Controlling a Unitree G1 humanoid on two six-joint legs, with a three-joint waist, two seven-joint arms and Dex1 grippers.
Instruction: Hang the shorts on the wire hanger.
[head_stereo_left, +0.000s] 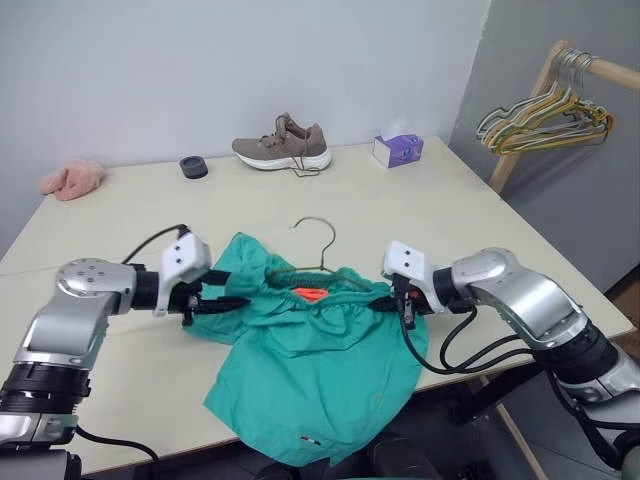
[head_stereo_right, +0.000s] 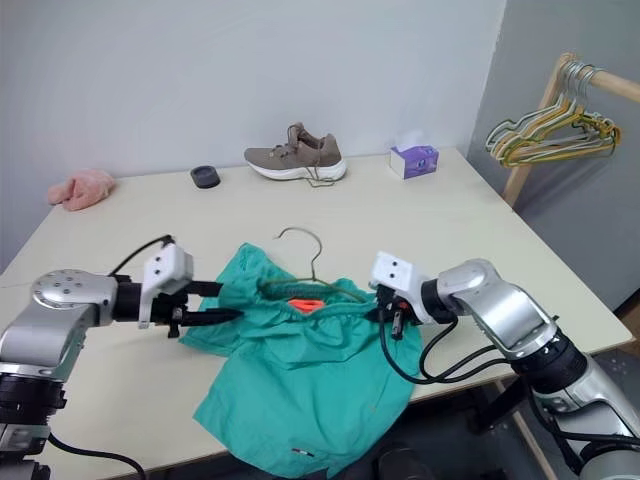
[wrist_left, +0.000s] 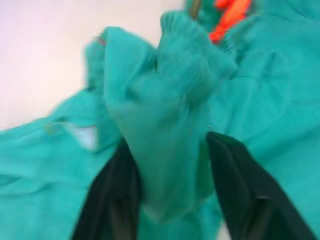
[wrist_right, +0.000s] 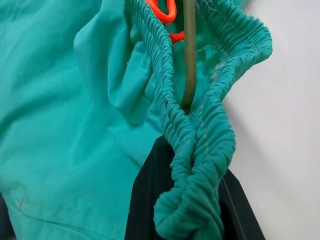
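Setting: pale bench (head_stereo_left: 480, 215) against a grey wall, with a wooden rack (head_stereo_left: 540, 95) of bunched hangers (head_stereo_left: 545, 115) well beyond the right gripper.
Shorts: one teal pair (head_stereo_left: 320, 370) lies between the two grippers, waistband up by them, legs trailing off the near bench edge; orange drawstring (head_stereo_left: 312, 294) sits at mid-waistband.
Wire hanger: one thin olive hanger (head_stereo_left: 322, 240); its hook pokes out past the waistband on the far side of both grippers, and its bar runs inside the gathered elastic, seen in the right wrist view (wrist_right: 189, 55).
Left gripper: (head_stereo_left: 222, 303) fingers stand part-way apart with a fold of the shorts' edge bunched between them; whether they pinch it or merely straddle it I cannot tell.
Right gripper: (head_stereo_left: 402, 300) narrow, clamped on the bunched elastic at the other end of the waistband.
Step in hand: seating the waistband over the hanger's shoulders, by my reading.
How to do it well: keep the right pinch firm, stretch the elastic outward on both ends so it clears the wire, and avoid dragging the hanger sideways.
Risk: the loose left side could slip off the wire.
Count: two grippers, one shoe (head_stereo_left: 283, 146), one tissue box (head_stereo_left: 398, 149), one black disc (head_stereo_left: 194, 167), one pink cloth (head_stereo_left: 72, 179).
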